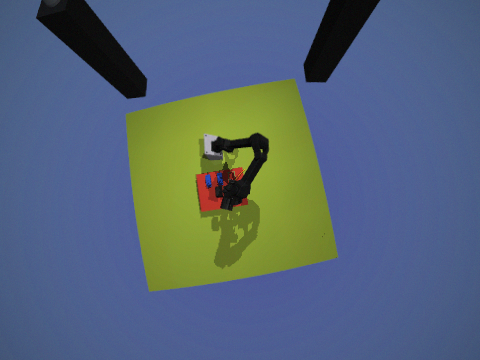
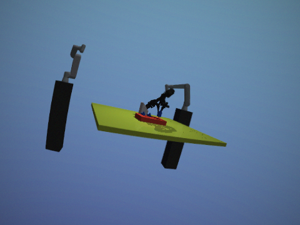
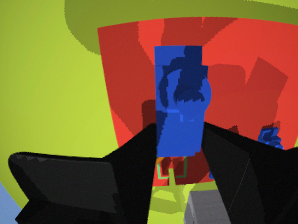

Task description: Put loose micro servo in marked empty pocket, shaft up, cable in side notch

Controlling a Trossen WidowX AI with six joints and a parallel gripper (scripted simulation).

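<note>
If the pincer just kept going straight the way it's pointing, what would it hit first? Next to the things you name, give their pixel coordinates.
Probably the red deck (image 1: 206, 200) (image 2: 150, 119) (image 3: 250, 45), with the blue servo (image 2: 159, 114) (image 3: 172, 135) held in the pincer (image 2: 159, 112) (image 3: 180, 131) touching first; the exact spot is unclear.

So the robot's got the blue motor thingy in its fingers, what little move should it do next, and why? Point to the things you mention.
Probably a small slide toward the green-outlined pocket (image 3: 183, 168), keeping hold and not lowering yet. The gripper (image 3: 180, 135) is shut on the blue servo (image 3: 175, 132) (image 2: 159, 114), which looks held up above the red deck (image 3: 125, 100) (image 2: 150, 119) (image 1: 207, 201), and the wrist view shows the outline mostly beyond the servo's lower end.
</note>
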